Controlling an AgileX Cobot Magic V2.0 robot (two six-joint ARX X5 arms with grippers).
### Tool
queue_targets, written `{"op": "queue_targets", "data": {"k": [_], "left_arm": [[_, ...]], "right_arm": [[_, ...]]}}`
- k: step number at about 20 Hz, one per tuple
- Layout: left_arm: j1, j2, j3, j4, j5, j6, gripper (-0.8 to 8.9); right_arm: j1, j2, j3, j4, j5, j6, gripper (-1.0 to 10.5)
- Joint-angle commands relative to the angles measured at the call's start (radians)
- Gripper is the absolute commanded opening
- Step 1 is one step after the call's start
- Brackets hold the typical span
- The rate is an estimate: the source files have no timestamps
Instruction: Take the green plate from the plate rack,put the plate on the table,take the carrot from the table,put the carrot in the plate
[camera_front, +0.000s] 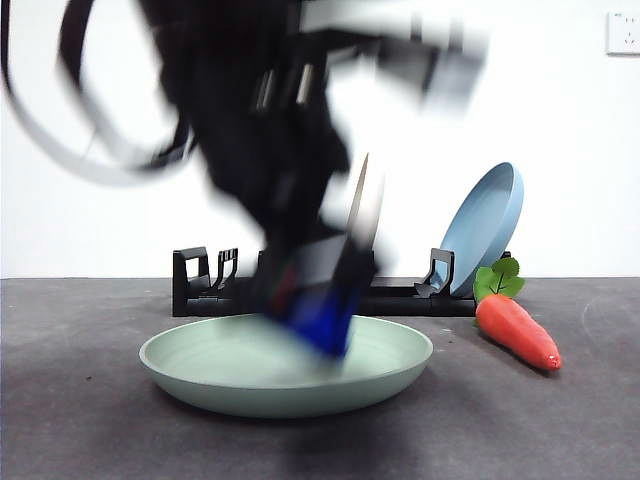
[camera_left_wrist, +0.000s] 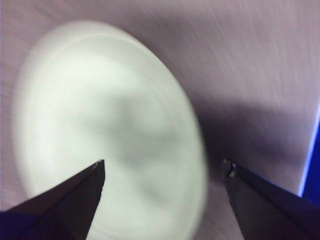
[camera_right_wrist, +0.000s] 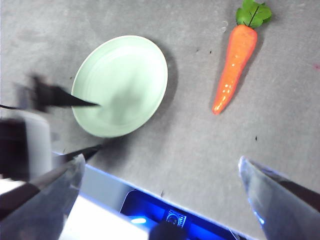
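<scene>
Already flat on the dark grey matte table, the pale mint-green round plate lies near the orange toy carrot, while the left gripper hangs over it, jaws apart and empty, and the right gripper waits, jaws spread.

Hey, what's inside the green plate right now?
Nothing visible inside the green plate; the open left pincer hangs over it, covering part in the front view. The carrot lies apart on the table.
</scene>
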Motion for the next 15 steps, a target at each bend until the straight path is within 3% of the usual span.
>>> {"op": "queue_targets", "data": {"k": [1,6,15], "left_arm": [[-0.002,-0.095,0.096,-0.049,-0.001,-0.108,3.91],[-0.002,-0.305,0.357,-0.248,-0.001,-0.347,3.91],[-0.002,-0.533,0.619,-0.420,0.000,-0.412,3.91]], "right_arm": [[0.003,0.044,0.003,0.048,-0.003,0.006,7.5],[0.006,0.232,0.003,0.201,0.000,0.012,6.9],[0.124,0.641,0.003,0.539,0.288,0.043,6.9]]}}
